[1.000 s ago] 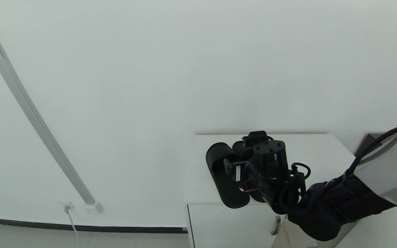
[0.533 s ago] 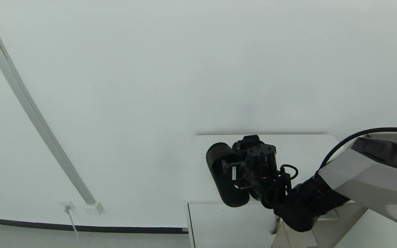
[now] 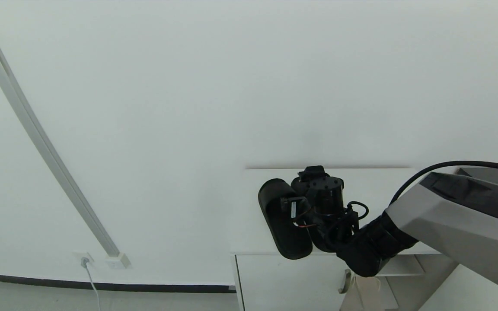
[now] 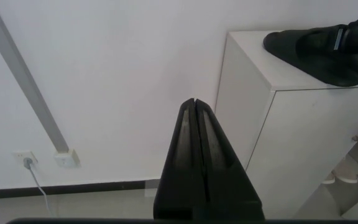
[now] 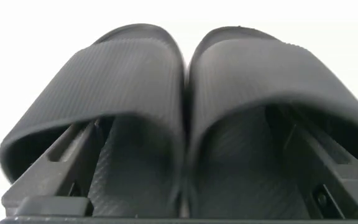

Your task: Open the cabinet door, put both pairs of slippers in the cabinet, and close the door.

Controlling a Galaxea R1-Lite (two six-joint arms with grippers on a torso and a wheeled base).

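A pair of black slippers lies on top of the white cabinet, their heels over its front edge. My right gripper is low over the pair. In the right wrist view its fingers stand wide apart, open, one reaching under the strap of each black slipper. The cabinet's left door is closed, with a handle at its edge. To the right of it a shelf shows inside. My left gripper is shut and empty, off to the left of the cabinet, below the slippers.
A white wall stands behind the cabinet. A grey cable duct runs slantwise down it to a socket with a plugged cord. There is open floor to the left of the cabinet.
My right arm has stretched forward and its wrist has come down closer over the slippers. The slippers have stayed in place.
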